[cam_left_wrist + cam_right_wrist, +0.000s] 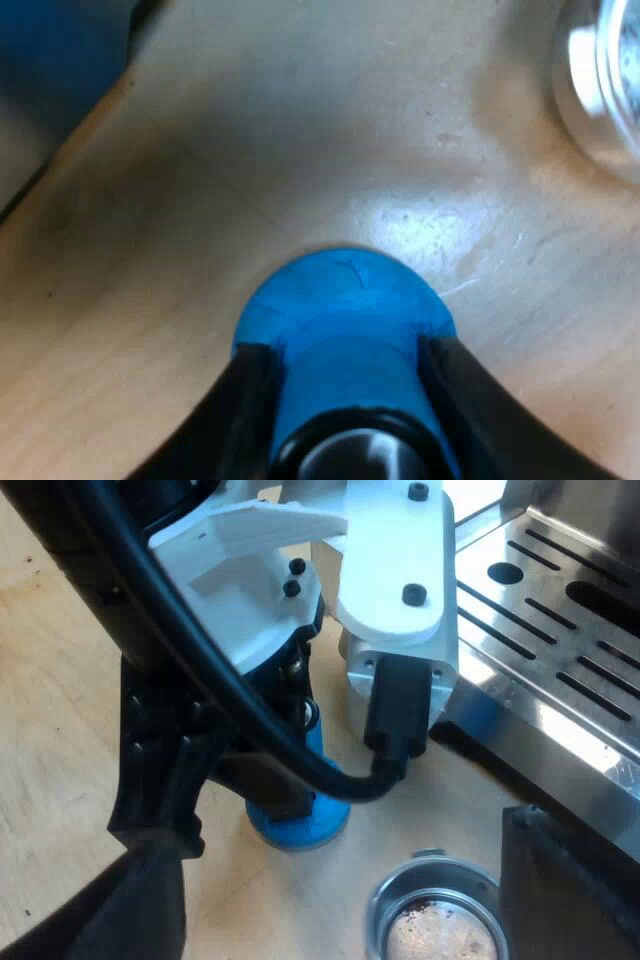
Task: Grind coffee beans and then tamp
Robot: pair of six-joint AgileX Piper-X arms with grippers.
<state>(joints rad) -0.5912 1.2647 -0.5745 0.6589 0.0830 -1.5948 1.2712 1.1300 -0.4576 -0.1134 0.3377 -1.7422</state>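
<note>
A blue tamper point(345, 300) stands upright on the wooden table point(200, 200), and my left gripper point(345, 345) is shut on it, one black finger on each side of its stem. In the right wrist view the left gripper point(285, 795) stands over the same blue tamper point(300, 830), whose base rests on the wood beside the espresso machine's steel drip tray point(560, 630). The metal holder's basket point(435, 915), with brown grounds inside, lies close to the tamper. My right gripper point(332, 835) is open, its fingers wide apart on either side of the basket.
The steel rim of the holder point(600, 90) lies a short way beyond the tamper. The machine's slotted drip tray and its front edge rise close beside the left arm. Bare wood point(60, 700) stretches away on the arm's other side.
</note>
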